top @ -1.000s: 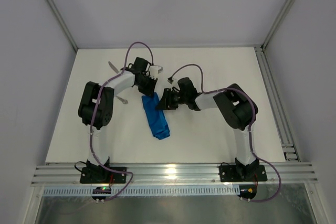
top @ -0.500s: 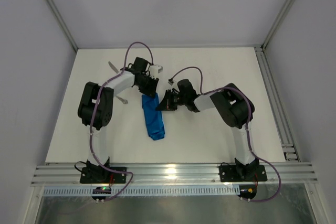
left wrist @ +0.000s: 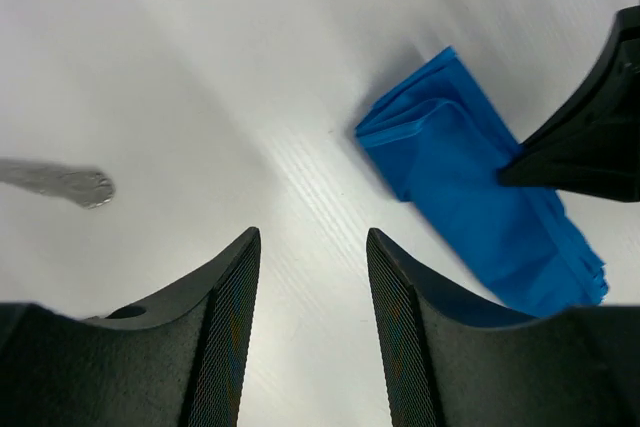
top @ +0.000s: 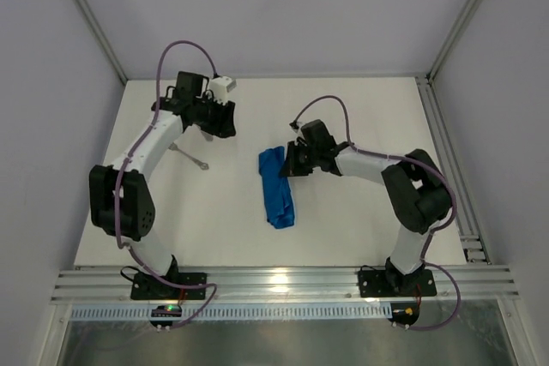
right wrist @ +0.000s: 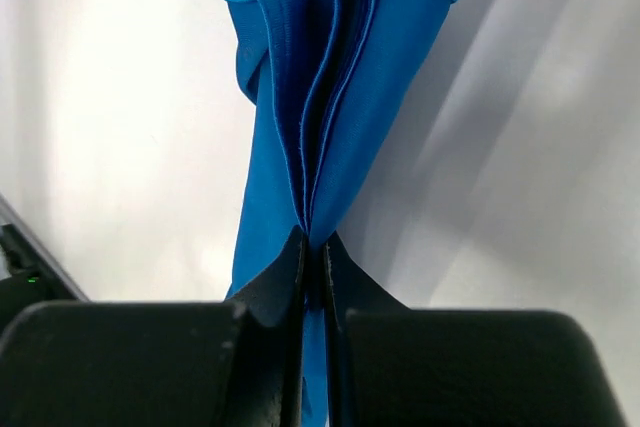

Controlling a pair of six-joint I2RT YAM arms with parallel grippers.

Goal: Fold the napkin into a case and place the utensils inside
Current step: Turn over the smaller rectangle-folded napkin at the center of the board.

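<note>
The blue napkin point(top: 276, 188) lies folded as a narrow oblong pouch in the middle of the table. My right gripper point(top: 289, 160) is shut on the layered edges at its far end; in the right wrist view point(right wrist: 313, 242) the cloth point(right wrist: 330, 97) is pinched between the fingertips. My left gripper point(top: 220, 123) is open and empty at the far left, apart from the napkin; in the left wrist view point(left wrist: 312, 237) it hangs over bare table. One slim silver utensil point(top: 189, 157) lies left of the napkin, and its end shows in the left wrist view point(left wrist: 60, 179). The other utensil is hidden.
The white table point(top: 343, 229) has raised frame rails along its right side point(top: 446, 160) and near edge point(top: 283, 280). The right gripper's black body point(left wrist: 590, 137) shows beside the napkin point(left wrist: 470, 197) in the left wrist view.
My left arm has swung away from the napkin's far end to the far left. My right gripper, now shut on the cloth, has pulled the napkin to the right.
</note>
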